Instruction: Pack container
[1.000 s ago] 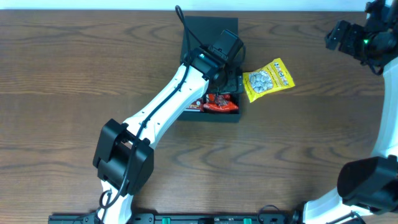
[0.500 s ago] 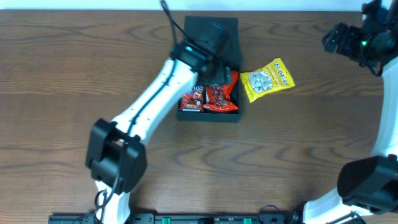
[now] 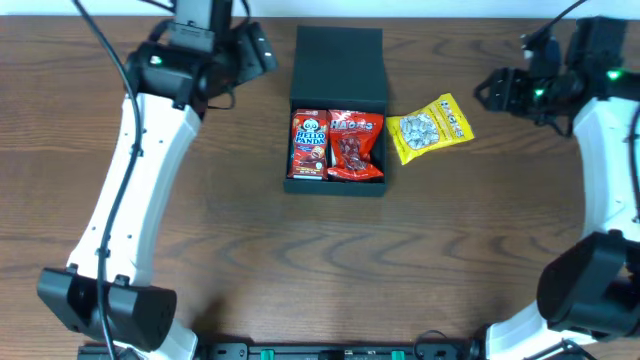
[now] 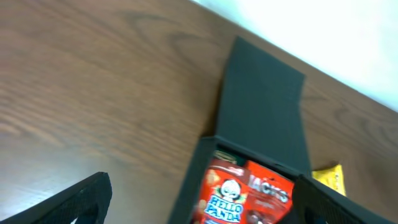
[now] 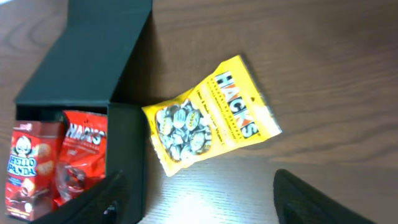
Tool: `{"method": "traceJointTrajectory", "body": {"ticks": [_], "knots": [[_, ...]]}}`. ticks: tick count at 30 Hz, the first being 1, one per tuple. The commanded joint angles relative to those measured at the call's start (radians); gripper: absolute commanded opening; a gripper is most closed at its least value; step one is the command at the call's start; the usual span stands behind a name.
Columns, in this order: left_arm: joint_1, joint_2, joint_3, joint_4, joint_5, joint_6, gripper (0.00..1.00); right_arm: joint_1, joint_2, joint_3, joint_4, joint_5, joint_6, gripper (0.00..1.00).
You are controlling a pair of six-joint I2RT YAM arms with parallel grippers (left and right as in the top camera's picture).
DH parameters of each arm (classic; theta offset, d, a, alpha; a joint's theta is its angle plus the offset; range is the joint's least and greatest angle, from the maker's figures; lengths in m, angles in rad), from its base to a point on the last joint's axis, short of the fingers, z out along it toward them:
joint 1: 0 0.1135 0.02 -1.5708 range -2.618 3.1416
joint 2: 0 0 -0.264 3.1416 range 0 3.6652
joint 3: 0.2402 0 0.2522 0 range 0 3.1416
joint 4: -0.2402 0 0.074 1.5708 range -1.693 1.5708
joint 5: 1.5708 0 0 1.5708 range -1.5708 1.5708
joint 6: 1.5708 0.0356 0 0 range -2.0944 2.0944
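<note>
On the brown wood-grain table [image 3: 450, 250], the dark teal-green rectangular container [image 3: 338, 62] lies mid-table toward the far edge, its flap lid thrown back flat. My left gripper [image 3: 255, 48] hovers beside the lid's left, fingers spread on nothing. My right gripper [image 3: 490, 92], fingers likewise apart and empty, hangs right of the yellow Hacks candy packet [image 3: 430, 128], which lies just beside the container's right wall. Inside sit a red Hacks packet [image 3: 355, 145] and a red Hello Panda packet [image 3: 309, 145], side by side.

Two packets [image 3: 352, 145] lie in the container [image 3: 338, 60], a bag [image 3: 431, 127] at its right
</note>
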Motion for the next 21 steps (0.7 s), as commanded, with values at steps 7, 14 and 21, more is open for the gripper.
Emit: {"method": "traceJointTrajectory", "body": {"ticks": [7,14,21], "knots": [[0.029,0.007,0.009,-0.012,-0.014,0.021,0.94,0.093,0.064,-0.122,0.135,0.164,0.730,0.73],[0.029,0.007,0.009,-0.027,-0.022,0.065,0.94,0.196,0.145,-0.121,0.244,0.208,1.018,0.71],[0.029,0.007,0.009,-0.039,-0.029,0.114,0.94,0.250,0.230,-0.121,0.261,0.207,1.131,0.68]]}}
